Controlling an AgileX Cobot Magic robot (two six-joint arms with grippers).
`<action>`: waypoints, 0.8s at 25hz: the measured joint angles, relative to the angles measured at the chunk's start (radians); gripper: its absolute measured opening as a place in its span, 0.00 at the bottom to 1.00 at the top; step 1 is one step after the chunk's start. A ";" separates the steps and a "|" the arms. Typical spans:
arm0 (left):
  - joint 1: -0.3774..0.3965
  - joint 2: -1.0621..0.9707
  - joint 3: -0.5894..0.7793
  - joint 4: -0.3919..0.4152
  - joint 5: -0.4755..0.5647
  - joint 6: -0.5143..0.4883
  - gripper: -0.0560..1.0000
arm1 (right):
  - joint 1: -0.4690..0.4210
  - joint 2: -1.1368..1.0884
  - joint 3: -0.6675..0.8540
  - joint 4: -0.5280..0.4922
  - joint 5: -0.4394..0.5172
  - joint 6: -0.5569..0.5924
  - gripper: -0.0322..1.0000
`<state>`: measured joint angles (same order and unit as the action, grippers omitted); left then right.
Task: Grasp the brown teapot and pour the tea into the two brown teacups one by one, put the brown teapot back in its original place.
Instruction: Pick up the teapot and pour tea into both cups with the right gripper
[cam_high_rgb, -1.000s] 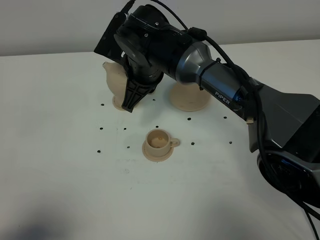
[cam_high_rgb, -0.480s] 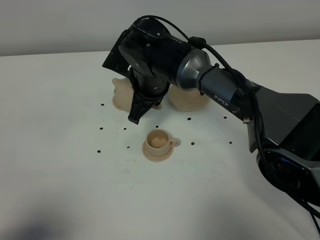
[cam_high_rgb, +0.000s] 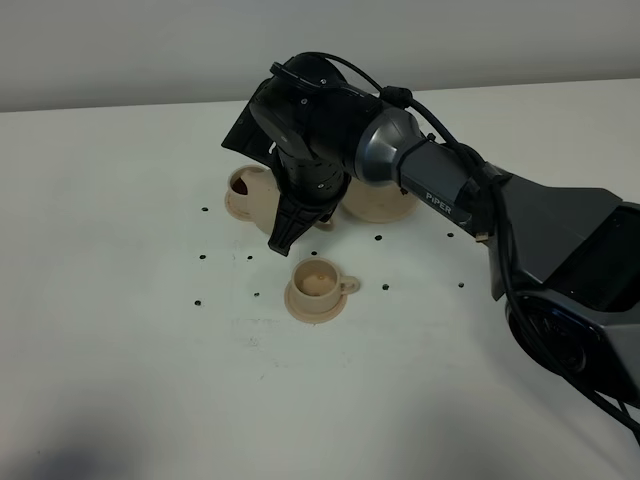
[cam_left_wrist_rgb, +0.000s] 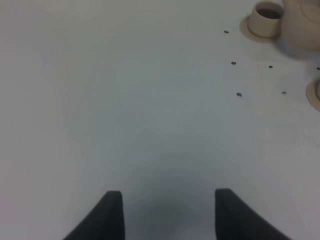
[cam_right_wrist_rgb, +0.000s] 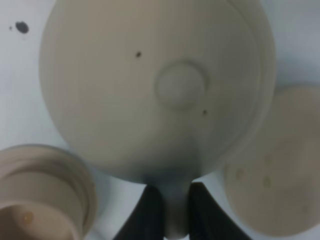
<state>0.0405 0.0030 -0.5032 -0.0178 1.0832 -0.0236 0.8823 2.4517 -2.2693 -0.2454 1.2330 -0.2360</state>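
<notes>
The brown teapot (cam_right_wrist_rgb: 150, 90) fills the right wrist view, lid knob up, and my right gripper (cam_right_wrist_rgb: 175, 215) is shut on its loop handle. In the exterior high view the right gripper (cam_high_rgb: 290, 215) hangs between the two brown teacups, hiding most of the teapot (cam_high_rgb: 266, 192). Dark tea shows in the far teacup (cam_high_rgb: 240, 183) on its saucer. The near teacup (cam_high_rgb: 318, 281) stands on its saucer just in front of the gripper. Behind the arm, the wide saucer (cam_high_rgb: 385, 203), the original place, lies bare. My left gripper (cam_left_wrist_rgb: 167, 215) is open over bare table, far from the cups.
Small dark dots mark the white table (cam_high_rgb: 120, 300) around the tea set. The right arm's grey and black body (cam_high_rgb: 520, 230) stretches in from the right edge. A far wall runs behind the table.
The right gripper has carried the teapot rightward and toward the near teacup. The far teacup has come out from behind it, showing dark tea.
</notes>
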 joint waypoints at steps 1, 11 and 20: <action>0.000 0.000 0.000 0.000 0.000 0.000 0.43 | 0.000 -0.009 0.000 0.000 0.001 0.000 0.13; 0.000 0.000 0.000 0.000 0.000 0.000 0.43 | 0.001 -0.157 0.044 0.008 -0.003 0.000 0.13; 0.000 0.000 0.000 0.000 0.000 0.000 0.43 | 0.003 -0.366 0.384 -0.011 -0.002 0.004 0.13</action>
<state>0.0405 0.0030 -0.5032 -0.0178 1.0832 -0.0236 0.8851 2.0858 -1.8851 -0.2563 1.2313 -0.2318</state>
